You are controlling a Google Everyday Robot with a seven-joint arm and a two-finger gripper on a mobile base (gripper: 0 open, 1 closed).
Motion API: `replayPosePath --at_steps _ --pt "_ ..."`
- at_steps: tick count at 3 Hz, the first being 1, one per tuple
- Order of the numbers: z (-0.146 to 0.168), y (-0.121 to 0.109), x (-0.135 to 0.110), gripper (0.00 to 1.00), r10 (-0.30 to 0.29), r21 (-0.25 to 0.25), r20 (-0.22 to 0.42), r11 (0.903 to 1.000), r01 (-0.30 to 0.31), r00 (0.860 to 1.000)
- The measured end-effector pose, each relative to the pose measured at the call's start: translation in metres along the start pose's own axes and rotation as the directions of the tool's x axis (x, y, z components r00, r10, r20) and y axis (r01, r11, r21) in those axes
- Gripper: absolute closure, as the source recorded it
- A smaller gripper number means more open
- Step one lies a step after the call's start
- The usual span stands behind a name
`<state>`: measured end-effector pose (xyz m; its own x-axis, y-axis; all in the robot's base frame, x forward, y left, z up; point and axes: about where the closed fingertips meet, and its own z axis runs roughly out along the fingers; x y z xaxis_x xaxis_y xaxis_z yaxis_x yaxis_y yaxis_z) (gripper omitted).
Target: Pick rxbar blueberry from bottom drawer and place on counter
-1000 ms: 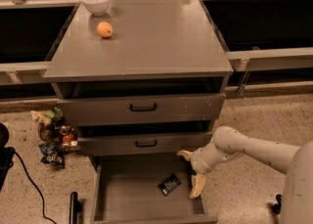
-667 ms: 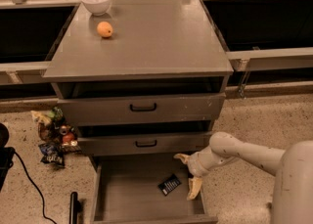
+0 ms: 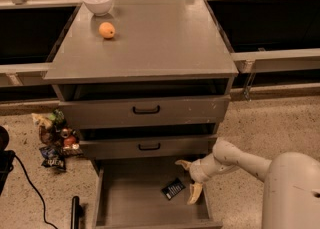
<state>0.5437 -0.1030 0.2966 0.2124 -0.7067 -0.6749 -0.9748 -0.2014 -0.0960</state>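
The gripper [image 3: 184,182] hangs low inside the pulled-out bottom drawer [image 3: 125,198]. Its two yellowish fingers [image 3: 195,193] are spread wide and hold nothing. Over the last second it has crept leftward in the view, and the arm [image 3: 235,157] behind it has reached further in from the right. The open fingers now stand just beside the rxbar blueberry [image 3: 173,189] instead of off to one side of it.

The bar itself has not shifted. It lies flat on the drawer floor at the gripper's left, roughly level with the gap between the fingers. One finger points out above the bar and the other hangs down by its near end. Whether either one touches the wrapper cannot be told.

Judging from this, the approach is nearly done and the grasp has not begun. The bar is thin and lies flat, so the fingers will likely have to drop to the floor on either side of it before they close, or they may only push it along.

The counter [image 3: 165,43] lies well above the gripper, past the two upper drawers [image 3: 145,109]. An orange [image 3: 106,30] and a white bowl [image 3: 97,2] sit on it, far up and to the left. Snack wrappers [image 3: 54,140] lie on the floor outside the drawer, well to the gripper's left.
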Motion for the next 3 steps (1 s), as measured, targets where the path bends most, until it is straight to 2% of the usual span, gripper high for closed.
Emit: replayPosePath --at_steps 1,3 --pt "0.01 -0.002 0.005 0.0 0.004 -0.001 -0.001 1.0 -0.004 1.0" --pt "0.081 -0.017 0.039 0.0 0.014 0.017 -0.001 0.9998 -0.014 1.0"
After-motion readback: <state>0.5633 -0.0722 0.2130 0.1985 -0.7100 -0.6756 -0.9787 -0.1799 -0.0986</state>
